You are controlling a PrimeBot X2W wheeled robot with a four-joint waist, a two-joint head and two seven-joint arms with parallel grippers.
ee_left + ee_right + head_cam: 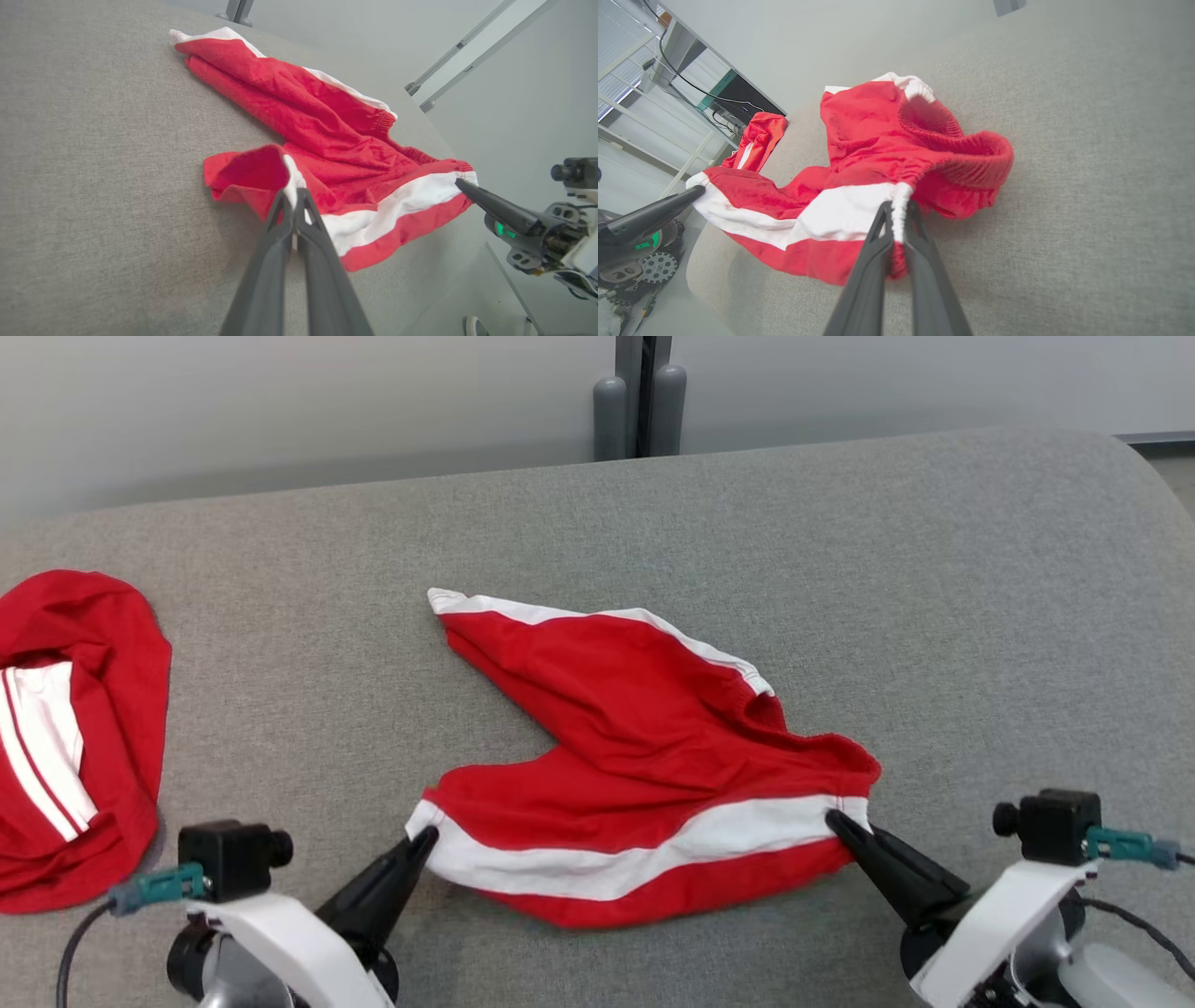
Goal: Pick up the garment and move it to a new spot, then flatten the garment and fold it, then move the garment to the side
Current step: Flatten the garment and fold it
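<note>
The garment [644, 747] is a pair of red shorts with white side stripes, lying crumpled on the grey cushioned surface [840, 569]. My left gripper [425, 835] is shut on the hem corner of the near leg, pinching the white stripe [293, 186]. My right gripper [834, 819] is shut on the waistband end of the same white stripe [899, 205]. The near edge of the garment is stretched between the two grippers and lifted a little off the surface. The other leg [224, 51] trails away flat toward the back left.
A second red garment with white stripes [75, 728] lies bunched at the left edge of the surface. A grey post [639, 397] stands behind the back edge. Bare grey cushion extends right and back of the shorts.
</note>
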